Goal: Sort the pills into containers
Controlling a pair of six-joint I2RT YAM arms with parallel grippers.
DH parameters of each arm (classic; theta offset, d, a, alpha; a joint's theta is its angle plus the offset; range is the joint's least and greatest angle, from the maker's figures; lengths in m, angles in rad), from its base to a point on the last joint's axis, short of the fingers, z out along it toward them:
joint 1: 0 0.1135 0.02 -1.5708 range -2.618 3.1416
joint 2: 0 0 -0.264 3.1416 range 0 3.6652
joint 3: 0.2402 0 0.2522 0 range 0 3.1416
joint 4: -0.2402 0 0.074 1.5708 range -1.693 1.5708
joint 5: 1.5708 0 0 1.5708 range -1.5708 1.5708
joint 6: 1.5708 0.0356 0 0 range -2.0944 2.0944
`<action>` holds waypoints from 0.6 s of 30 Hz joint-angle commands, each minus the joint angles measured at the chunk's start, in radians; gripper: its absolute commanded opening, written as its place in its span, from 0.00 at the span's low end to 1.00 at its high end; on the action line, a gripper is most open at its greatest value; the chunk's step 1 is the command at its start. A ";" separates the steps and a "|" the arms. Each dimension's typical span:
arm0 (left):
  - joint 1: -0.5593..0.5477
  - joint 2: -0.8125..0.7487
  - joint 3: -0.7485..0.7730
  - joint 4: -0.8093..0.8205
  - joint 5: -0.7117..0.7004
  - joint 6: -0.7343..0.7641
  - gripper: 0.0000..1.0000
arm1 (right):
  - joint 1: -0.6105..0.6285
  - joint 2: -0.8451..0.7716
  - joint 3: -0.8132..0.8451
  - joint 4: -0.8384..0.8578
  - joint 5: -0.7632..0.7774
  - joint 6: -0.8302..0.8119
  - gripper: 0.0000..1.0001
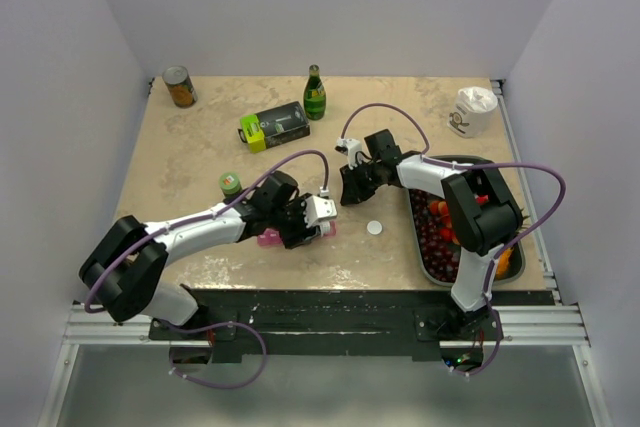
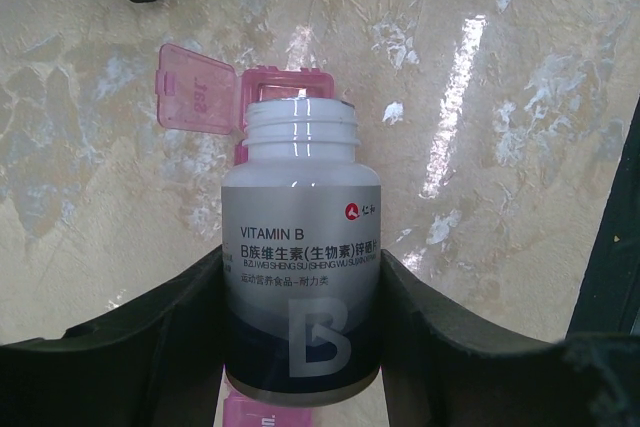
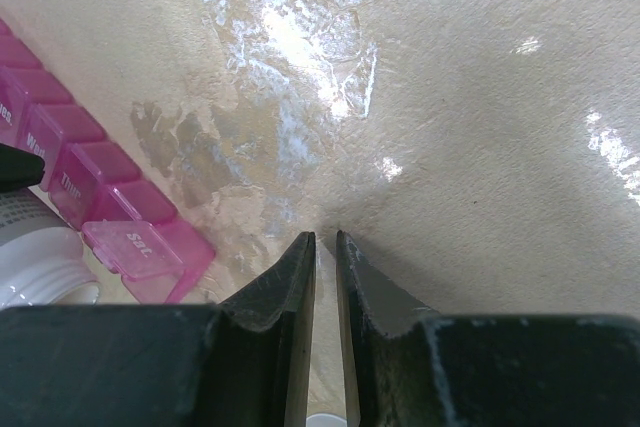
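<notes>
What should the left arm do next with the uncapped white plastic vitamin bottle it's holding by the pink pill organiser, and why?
Probably tip the white plastic vitamin bottle a little further, so its contents drop into the open end compartment. The left gripper clamps it, its cap is off, and its mouth points at the translucent pink pill organiser, whose end lid is flipped open.

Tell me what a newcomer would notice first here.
At the table's centre, the left gripper holds an uncapped white vitamin B bottle, its mouth at the pink pill organiser, whose Sat lid stands open. A white cap lies nearby; red fruit fills the dark tray at right.
</notes>
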 commanded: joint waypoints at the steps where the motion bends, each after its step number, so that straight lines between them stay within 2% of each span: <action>1: -0.015 0.000 0.033 0.026 -0.016 -0.034 0.00 | -0.001 -0.012 0.040 0.000 0.005 -0.017 0.19; 18: -0.038 0.015 0.059 -0.003 -0.068 -0.083 0.00 | -0.001 -0.007 0.041 -0.002 0.010 -0.017 0.19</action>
